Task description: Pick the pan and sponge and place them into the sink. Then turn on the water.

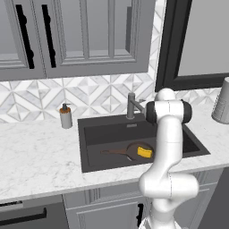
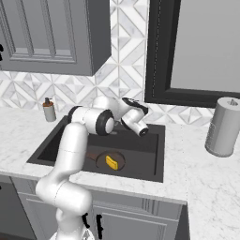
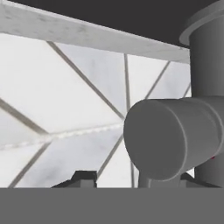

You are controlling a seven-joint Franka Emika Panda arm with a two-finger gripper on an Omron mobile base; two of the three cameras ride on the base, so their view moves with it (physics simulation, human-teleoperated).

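Looking over the arm, we list what we see.

Edges: the sink (image 1: 96,127) is a dark rectangular basin sunk into the white marble counter (image 1: 36,152); its front rim runs close to the counter's front edge, and its back rim lies just under the tiled backsplash (image 1: 40,96).
Open room: bare counter lies to the left of the basin in the left base view; to its right the counter runs to a grey paper towel roll (image 2: 222,126), well apart from the basin. A soap dispenser (image 1: 66,116) stands near the basin's back left corner.
Pan: the pan (image 1: 129,151) lies flat on the basin floor, round and dark brown, its long handle pointing left in the left base view.
Sponge: the sponge (image 2: 111,162), yellow and small, lies inside the pan.
Faucet: the grey faucet (image 1: 131,106) rises at the basin's back rim. In the hand view its round handle (image 3: 168,140) sticks out from the upright body, very close to the camera.
Gripper: the gripper (image 2: 125,104) is up at the faucet, behind the forearm; we see one dark finger tip (image 3: 83,178) to the left of the handle, and we cannot tell whether the jaws press on the handle.
Hidden: the arm covers the basin's right part in the left base view. No stream is visible at the spout.
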